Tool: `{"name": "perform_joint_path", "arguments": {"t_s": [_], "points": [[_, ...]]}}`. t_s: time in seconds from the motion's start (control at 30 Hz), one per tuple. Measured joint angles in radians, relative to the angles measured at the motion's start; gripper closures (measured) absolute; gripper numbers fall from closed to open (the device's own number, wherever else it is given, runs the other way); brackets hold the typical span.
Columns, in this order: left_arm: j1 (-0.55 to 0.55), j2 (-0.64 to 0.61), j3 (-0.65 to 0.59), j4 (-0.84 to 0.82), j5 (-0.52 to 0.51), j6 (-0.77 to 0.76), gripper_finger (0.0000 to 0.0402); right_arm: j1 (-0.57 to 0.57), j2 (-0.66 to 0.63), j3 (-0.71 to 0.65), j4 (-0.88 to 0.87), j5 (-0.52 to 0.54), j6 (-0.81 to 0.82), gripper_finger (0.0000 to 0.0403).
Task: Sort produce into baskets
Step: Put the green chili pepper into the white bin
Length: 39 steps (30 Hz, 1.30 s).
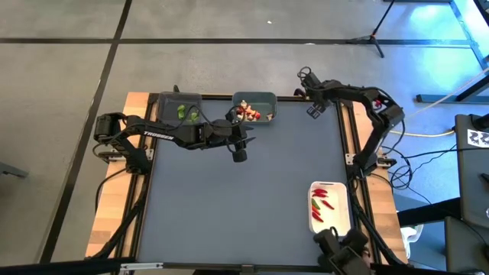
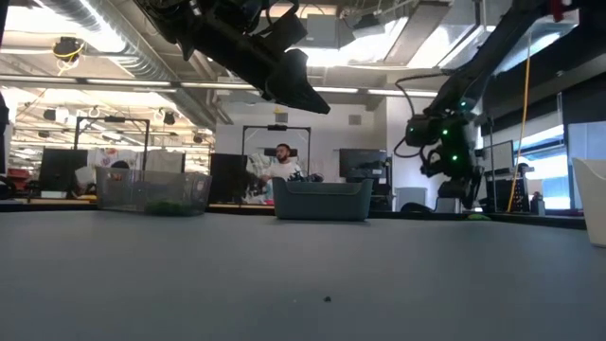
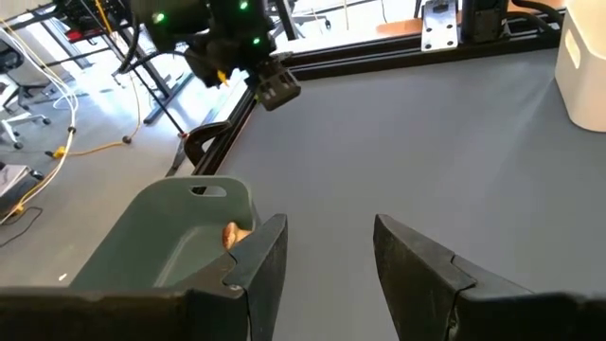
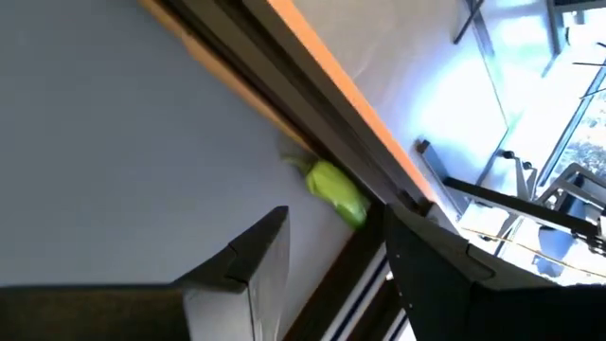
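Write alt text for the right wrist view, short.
A small green produce piece lies on the grey table right against its far edge rail, just beyond the right gripper, whose two dark fingers are open and empty. Past the rail there is bright floor and some stands.

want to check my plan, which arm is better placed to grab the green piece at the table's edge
Right. The right gripper is open just short of the green piece by the rail; the left gripper hovers near the grey-teal bin, farther off.

Back edge of desk (image 1: 244,198): squarish bin (image 1: 180,108) is set left of rectangular bin (image 1: 255,106).
Front right corner: tray (image 1: 327,206) is placed.
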Motion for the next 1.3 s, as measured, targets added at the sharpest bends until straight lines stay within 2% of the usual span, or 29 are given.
{"name": "perform_joint_path", "arguments": {"t_s": [0.27,0.7,0.9,1.07,1.3], "points": [[0.0,0.0,0.0,0.0,0.0,0.011,0.0247,-0.003,0.128,0.122,-0.103,0.016,-0.002,0.0231],[0.0,0.0,0.0,0.0,0.0,0.01,0.0247,-0.095,0.149,0.159,-0.138,0.005,-0.026,0.0231],[0.0,0.0,0.0,0.007,0.0,0.034,0.0247,-0.097,0.149,0.171,-0.157,-0.038,-0.038,0.0231],[0.0,0.0,0.0,0.046,0.0,0.089,0.0247,-0.097,0.149,0.222,-0.269,-0.193,-0.075,0.0231],[0.0,0.0,0.0,0.079,0.0,0.108,0.0247,-0.096,0.149,0.236,-0.283,-0.211,-0.096,0.0231]]}}
